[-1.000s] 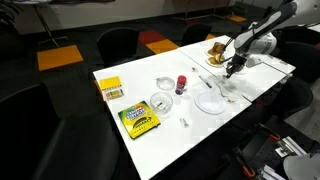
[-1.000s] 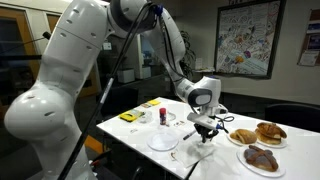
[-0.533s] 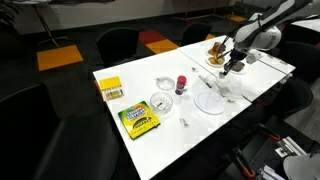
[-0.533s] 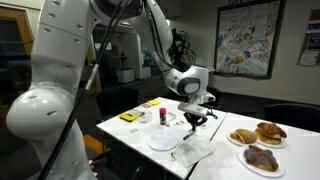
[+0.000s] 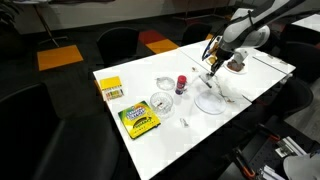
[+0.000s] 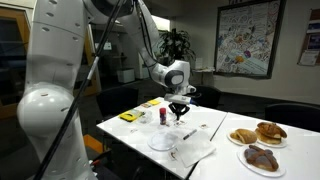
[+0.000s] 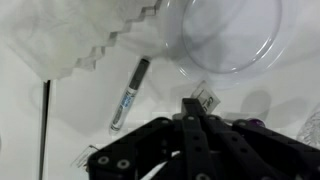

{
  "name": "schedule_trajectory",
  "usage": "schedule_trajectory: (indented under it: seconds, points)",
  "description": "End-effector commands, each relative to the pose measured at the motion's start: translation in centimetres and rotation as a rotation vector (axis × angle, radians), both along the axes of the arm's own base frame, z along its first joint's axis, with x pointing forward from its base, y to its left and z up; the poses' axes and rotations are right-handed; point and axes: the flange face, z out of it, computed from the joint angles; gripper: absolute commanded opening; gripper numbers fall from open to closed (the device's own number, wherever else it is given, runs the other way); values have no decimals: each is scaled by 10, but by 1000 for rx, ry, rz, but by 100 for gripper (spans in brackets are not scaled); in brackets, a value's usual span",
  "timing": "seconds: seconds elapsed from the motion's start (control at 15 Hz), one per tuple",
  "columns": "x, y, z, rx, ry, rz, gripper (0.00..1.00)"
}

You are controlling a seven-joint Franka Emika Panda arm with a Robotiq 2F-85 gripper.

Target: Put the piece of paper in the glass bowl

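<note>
My gripper (image 7: 190, 102) is shut, and a small white printed piece of paper (image 7: 206, 97) sticks out at its fingertips. It hangs above the table just beside the rim of the wide, shallow glass bowl (image 7: 225, 40). In both exterior views the gripper (image 5: 212, 70) (image 6: 180, 117) points down over the far edge of that bowl (image 5: 210, 102) (image 6: 163, 143). The paper is too small to make out there.
A crumpled clear wrap (image 7: 90, 35) (image 5: 229, 92) and a marker (image 7: 130, 93) lie beside the bowl. Two smaller glass bowls (image 5: 164, 95), a red-capped bottle (image 5: 181, 83), a crayon box (image 5: 139, 120) and a yellow box (image 5: 110, 89) sit further along. Pastry plates (image 6: 258, 135) stand at the table end.
The gripper has lifted off the table near the crumpled wrap and moved sideways to the glass bowl's edge, staying shut.
</note>
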Motion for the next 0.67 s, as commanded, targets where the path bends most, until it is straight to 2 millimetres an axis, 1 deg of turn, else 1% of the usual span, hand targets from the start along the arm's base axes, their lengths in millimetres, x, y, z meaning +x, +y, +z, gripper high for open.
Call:
schedule_trajectory:
  seconds: [0.0, 0.27, 0.4, 0.47, 0.53, 0.6]
  points:
    - [17, 40, 5, -2, 35, 65, 0]
    - [32, 92, 15, -11, 30, 135, 0]
    - [37, 112, 19, -15, 32, 162, 0]
    - [37, 120, 21, -19, 38, 173, 0]
    - [32, 111, 19, -9, 15, 156, 1]
    - [33, 119, 21, -11, 16, 165, 1]
